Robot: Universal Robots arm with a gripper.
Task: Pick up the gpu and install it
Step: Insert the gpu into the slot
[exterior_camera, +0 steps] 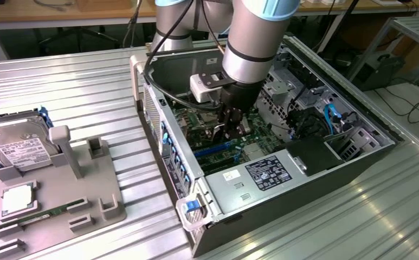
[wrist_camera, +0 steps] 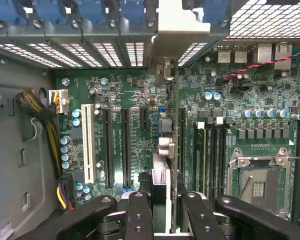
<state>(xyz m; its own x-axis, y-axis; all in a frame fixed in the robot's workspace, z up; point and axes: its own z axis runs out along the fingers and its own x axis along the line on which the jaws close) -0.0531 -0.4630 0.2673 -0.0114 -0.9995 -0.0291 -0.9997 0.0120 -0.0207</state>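
You see a ribbed bare-metal table (exterior_camera: 64,97) with a dull sheen. The computer case (exterior_camera: 307,179) is matt dark sheet metal. The gpu (wrist_camera: 162,160) shows a pale metal bracket. The parts holder (exterior_camera: 86,189) looks matt grey plastic; the hard drive (exterior_camera: 18,146) is shiny silver metal.

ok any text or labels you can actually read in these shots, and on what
None can be read.
White label on the hard drive: print too small.
Black label on the power supply: white print, blurred.
Markings on the motherboard: too small.
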